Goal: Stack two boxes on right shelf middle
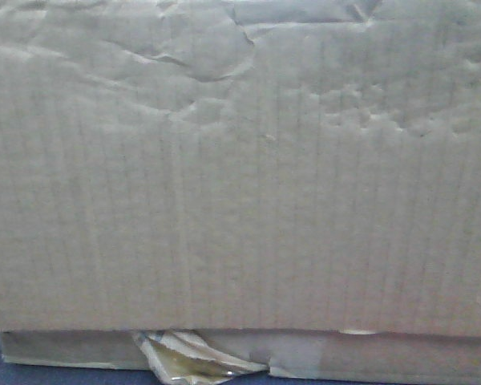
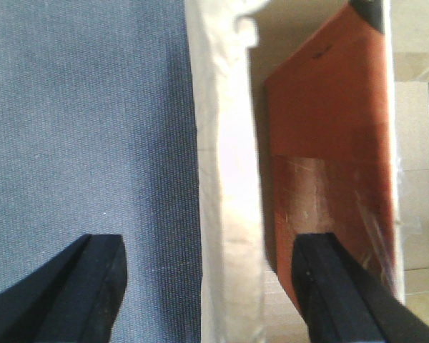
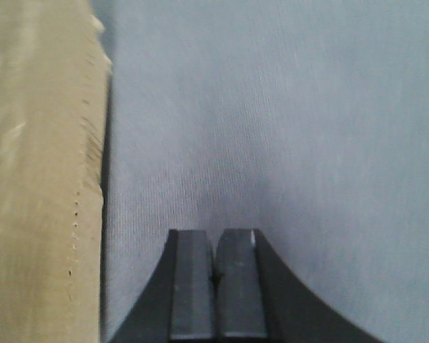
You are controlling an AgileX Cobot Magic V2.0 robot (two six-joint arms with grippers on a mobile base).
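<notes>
Left hand [image 2: 209, 243] spread, straddling the cardboard box [image 2: 225, 179] wall: one finger outside over the blue-grey cloth worktop [image 2: 86, 107], one inside, likely set to pinch that wall for lifting. Right hand [image 3: 214, 236] pressed together, empty, just beside the box's outer side, perhaps to brace it. Box face with torn tape [image 1: 192, 357] blocks the whole front view, so the shelf is unseen, second box uncertain

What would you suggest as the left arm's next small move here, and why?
Probably close the left gripper: its open jaws straddle the box wall, one outside and one inside, so shutting would likely pinch it for lifting.
</notes>
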